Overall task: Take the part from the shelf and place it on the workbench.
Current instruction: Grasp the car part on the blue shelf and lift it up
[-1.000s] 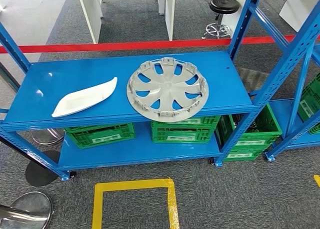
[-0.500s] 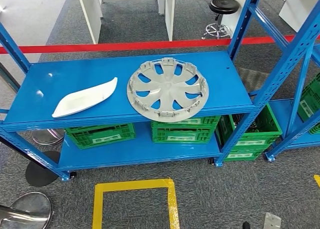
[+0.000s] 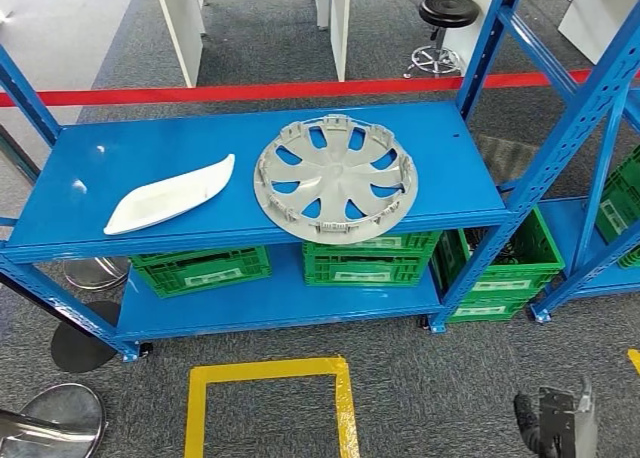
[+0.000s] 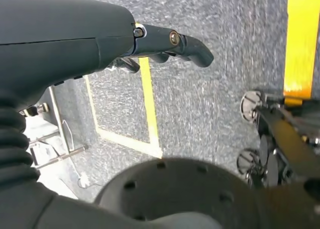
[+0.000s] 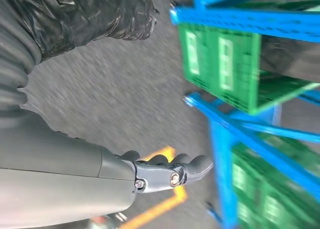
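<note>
- The wheel cover (image 3: 336,179), grey and spoked, lies flat at the middle of the frame on the blue shelf (image 3: 453,168); its near rim juts out over the shelf's front edge.
- A white curved panel (image 3: 169,196) lies to its left on the same board, apart from it, with bare blue around both.
- The board's right end beside the wheel cover is open up to the slanted blue upright (image 3: 562,143).
- Under the board, green crates (image 3: 370,258) line the lower level.
- On the grey carpet at lower centre, a yellow tape square (image 3: 268,403) marks the floor.
- A red tape line (image 3: 226,92) runs across behind the shelf.
- Right hand (image 3: 557,423) pokes in at the lower right corner, over carpet, well apart from the shelf; in the right wrist view its fingers (image 5: 188,168) stretch forward, lightly curled, holding nothing.
- Left hand (image 4: 166,41) hangs over the carpet in the left wrist view, fingers extended, holding nothing.
- Half a second back, just a sliver of the right hand showed at the bottom edge; now it's higher in the frame. A second back it wasn't there. Wheel cover and panel haven't budged.
</note>
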Robot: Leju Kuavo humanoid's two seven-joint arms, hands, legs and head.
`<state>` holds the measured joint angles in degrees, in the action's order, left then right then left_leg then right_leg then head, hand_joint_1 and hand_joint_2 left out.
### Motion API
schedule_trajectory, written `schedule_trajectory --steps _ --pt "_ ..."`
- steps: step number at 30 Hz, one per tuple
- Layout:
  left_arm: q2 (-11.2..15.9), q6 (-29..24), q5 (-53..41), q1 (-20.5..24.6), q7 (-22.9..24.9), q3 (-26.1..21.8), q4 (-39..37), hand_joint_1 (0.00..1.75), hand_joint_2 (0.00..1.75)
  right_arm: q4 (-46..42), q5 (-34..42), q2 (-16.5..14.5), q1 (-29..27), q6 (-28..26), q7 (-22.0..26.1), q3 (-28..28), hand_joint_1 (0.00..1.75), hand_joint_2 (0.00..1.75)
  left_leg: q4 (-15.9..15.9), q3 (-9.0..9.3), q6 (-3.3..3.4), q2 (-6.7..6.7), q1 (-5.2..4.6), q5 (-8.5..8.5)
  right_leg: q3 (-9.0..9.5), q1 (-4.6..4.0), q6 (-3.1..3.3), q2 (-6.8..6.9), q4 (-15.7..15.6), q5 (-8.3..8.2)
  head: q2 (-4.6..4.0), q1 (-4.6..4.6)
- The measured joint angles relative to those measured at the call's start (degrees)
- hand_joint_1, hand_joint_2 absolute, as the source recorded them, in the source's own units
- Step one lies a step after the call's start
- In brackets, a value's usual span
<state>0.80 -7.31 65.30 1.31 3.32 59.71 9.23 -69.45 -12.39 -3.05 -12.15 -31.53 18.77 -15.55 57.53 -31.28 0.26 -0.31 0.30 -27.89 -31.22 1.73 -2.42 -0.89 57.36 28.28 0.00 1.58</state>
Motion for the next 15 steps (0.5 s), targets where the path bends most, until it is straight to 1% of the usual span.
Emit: schedule_trajectory --steps 7,15 --pt "0.1 0.6 2.7 0.0 -0.4 1.9 -0.7 0.0 0.0 -6.1 -9.0 5.1 2.2 4.1 -4.9 4.1 0.0 1.75 0.0 -0.01 0.01 0.0 0.0 0.02 0.01 0.0 -0.02 0.02 0.0 -0.02 0.0 -0.01" --pt "0.2 1.2 5.9 0.1 -1.0 4.0 -1.3 0.0 0.0 -10.9 -19.4 10.9 7.3 11.3 -11.4 12.2 0.0 1.75 0.0 -0.02 0.03 0.0 0.0 0.04 0.0 -0.03 -0.02 0.01 0.0 -0.05 0.0 0.01"
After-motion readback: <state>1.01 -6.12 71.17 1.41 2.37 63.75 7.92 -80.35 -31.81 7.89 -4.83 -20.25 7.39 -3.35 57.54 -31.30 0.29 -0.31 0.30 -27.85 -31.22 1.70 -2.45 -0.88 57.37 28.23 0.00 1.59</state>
